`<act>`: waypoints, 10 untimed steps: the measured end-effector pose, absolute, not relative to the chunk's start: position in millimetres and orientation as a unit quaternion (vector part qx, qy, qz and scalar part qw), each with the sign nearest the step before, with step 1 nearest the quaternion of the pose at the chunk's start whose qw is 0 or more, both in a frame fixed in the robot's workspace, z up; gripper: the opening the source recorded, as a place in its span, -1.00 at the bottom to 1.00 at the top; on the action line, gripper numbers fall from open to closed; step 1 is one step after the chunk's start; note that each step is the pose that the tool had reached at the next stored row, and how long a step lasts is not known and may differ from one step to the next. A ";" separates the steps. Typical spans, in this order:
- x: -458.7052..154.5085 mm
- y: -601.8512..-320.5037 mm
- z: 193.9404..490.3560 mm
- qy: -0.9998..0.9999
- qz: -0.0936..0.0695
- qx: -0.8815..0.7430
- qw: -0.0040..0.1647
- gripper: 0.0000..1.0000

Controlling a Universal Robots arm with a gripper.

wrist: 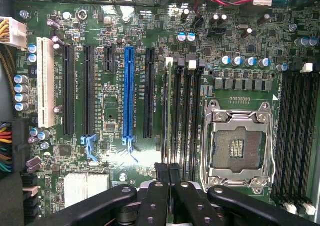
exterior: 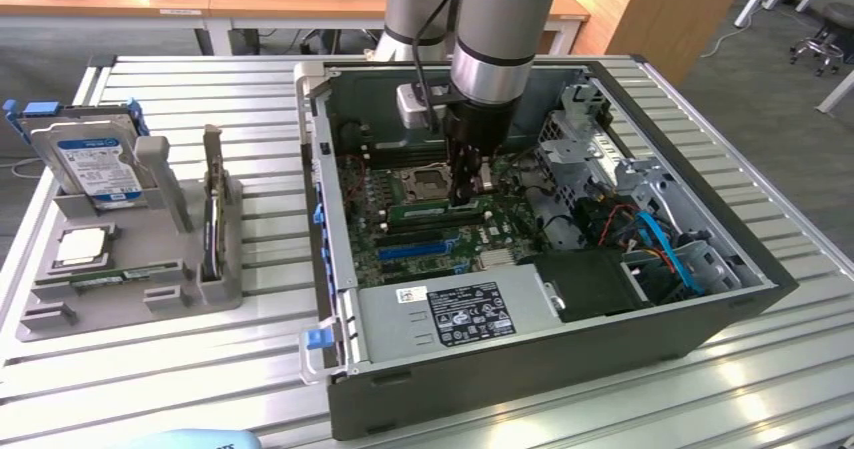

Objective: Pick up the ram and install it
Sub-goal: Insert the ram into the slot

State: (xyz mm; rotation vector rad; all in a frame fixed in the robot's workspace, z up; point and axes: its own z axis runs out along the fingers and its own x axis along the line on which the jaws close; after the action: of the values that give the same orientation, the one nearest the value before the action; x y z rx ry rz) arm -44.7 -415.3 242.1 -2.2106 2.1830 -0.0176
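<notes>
Position: the ram showed as a thin pale edge along the memory slot farthest from the CPU socket, inside the open computer case on the desk. Its long axis ran straight away from the claw, whose fingers stood closed together at the stick's near end. Unclear: whether they pinched the ram or merely pressed on it, and whether it sat fully home. Its near end lay hidden beneath the fingers.
</notes>
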 end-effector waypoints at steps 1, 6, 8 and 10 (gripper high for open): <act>-44.7 -415.3 242.1 0.703 -0.006 -0.711 0.017 -0.76; -44.7 -415.3 242.1 0.702 -0.006 -0.712 0.017 -0.76; -44.4 -415.3 242.1 0.699 -0.006 -0.715 0.017 -0.76; -44.4 -415.2 242.1 0.695 -0.006 -0.719 0.017 -0.76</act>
State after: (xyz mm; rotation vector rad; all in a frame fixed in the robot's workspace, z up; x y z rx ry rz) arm -44.4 -415.2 242.1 -2.2328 2.1600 -0.0172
